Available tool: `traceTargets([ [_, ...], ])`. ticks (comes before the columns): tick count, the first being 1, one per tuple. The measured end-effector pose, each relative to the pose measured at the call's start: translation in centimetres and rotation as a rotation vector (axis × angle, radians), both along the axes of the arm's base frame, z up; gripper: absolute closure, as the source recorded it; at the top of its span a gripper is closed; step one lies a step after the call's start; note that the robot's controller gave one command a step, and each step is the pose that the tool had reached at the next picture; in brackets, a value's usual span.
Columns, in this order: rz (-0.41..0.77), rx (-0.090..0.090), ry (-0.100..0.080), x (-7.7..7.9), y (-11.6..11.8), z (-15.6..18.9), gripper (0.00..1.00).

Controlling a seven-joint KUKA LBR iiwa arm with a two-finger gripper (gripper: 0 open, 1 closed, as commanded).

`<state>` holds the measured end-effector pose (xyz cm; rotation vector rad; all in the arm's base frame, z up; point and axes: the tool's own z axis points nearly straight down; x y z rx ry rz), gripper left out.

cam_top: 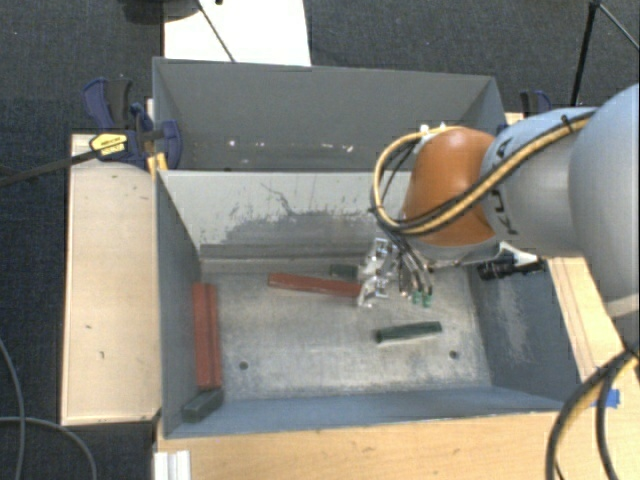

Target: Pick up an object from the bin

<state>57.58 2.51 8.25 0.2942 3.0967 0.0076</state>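
Observation:
My gripper hangs low in the bin, right of its middle, under the orange wrist cover. Its metal fingers point down-left at the right end of a flat reddish-brown stick that lies across the bin floor near the back wall. The fingertips sit at or just above that end; I cannot tell whether they touch it. A small dark green piece lies just behind the stick's end. A dark green bar lies on the floor a little in front of the gripper.
A long red-brown bar lies along the left wall, with a small dark block at its near end in the front left corner. The arm and its orange cover hang over the bin's right side.

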Motion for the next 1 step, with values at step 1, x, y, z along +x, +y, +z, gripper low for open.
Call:
traceTargets([
  [1, -0.015, -0.001, 0.031, -0.41, 0.16, 19.88, 1.00],
])
